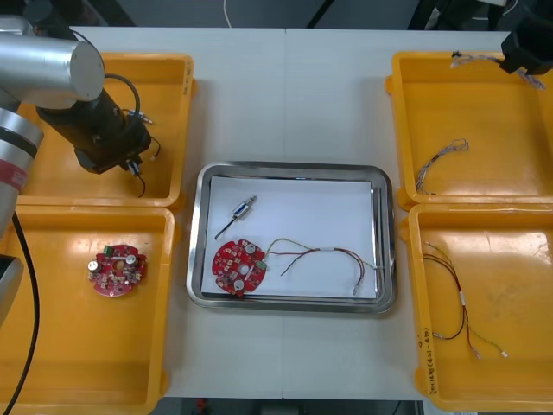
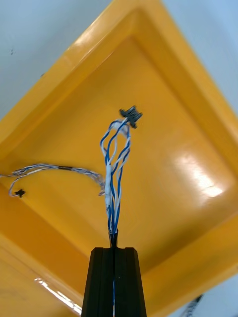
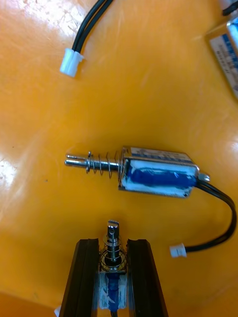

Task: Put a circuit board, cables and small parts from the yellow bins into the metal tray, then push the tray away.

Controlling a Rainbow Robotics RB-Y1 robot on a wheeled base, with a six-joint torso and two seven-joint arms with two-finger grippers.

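Over the far left yellow bin (image 1: 173,104), my left gripper (image 1: 136,164) (image 3: 113,243) is shut on a small metal part (image 3: 113,247) with a spring and a blue body. A second such part (image 3: 153,173) lies on the bin floor just beyond the fingertips. At the far right bin (image 1: 406,104), my right gripper (image 1: 524,54) (image 2: 114,250) is shut on a twisted blue and white cable (image 2: 115,168) (image 1: 475,59), which hangs from the fingertips over the bin floor. The metal tray (image 1: 200,242), white inside, holds a red circuit board (image 1: 238,266), a small metal part (image 1: 243,208) and a red and yellow cable (image 1: 320,253).
Another circuit board (image 1: 117,270) lies in the near left bin. A second twisted cable (image 1: 441,160) rests in the far right bin, and red and yellow cables (image 1: 458,311) lie in the near right bin. A black cable with a white plug (image 3: 79,44) lies beyond the left fingers.
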